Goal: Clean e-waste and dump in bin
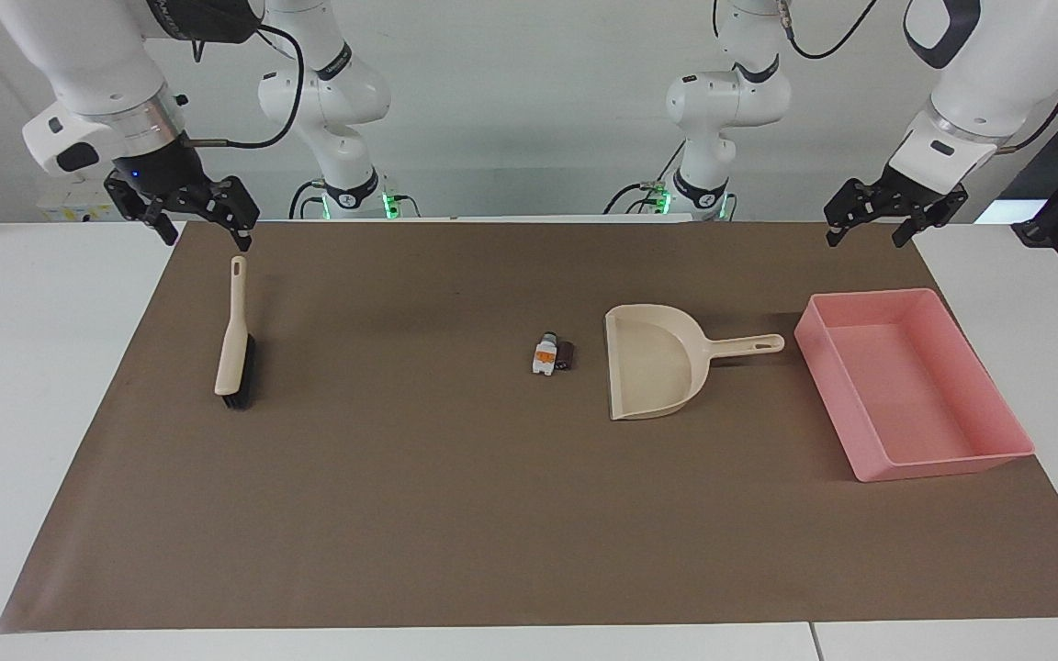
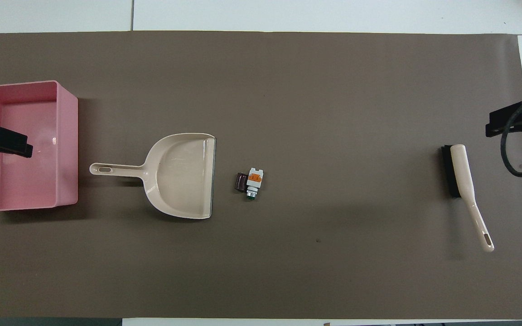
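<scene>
The e-waste lies mid-mat: a whitish bit (image 1: 545, 356) (image 2: 254, 179) with orange and green marks, touching a dark stubby cylinder (image 1: 567, 354) (image 2: 241, 182). Both lie just off the open mouth of the beige dustpan (image 1: 653, 363) (image 2: 181, 174). The pink bin (image 1: 915, 390) (image 2: 30, 181) stands beside the dustpan's handle, toward the left arm's end. My left gripper (image 1: 867, 237) (image 2: 2, 141) hangs open and empty in the air by the bin's dustpan-side edge. My right gripper (image 1: 206, 234) (image 2: 512, 123) hangs open and empty above the bristle end of the brush.
A beige hand brush (image 1: 235, 335) (image 2: 462, 181) with black bristles lies toward the right arm's end, its handle pointing to the robots. A brown mat (image 1: 419, 514) covers the white table.
</scene>
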